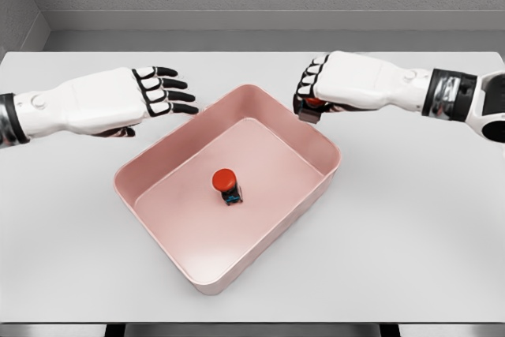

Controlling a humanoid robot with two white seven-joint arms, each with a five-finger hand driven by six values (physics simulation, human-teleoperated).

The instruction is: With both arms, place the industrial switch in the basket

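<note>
Nearest us, the pink basket (158, 165) sits on the white table (410, 219), and one industrial switch (227, 185) with a red button stands upright on its floor, well apart from both hands. Our left hand (150, 92) hovers beside the basket's left rim, fingers spread, holding nothing. Our right hand (323, 88) curls around a second switch (313, 105) just above the far rim.

Left robot hand (154, 91) flat with fingers extended; right robot hand (316, 94) with fingers curled downward around something red.
</note>
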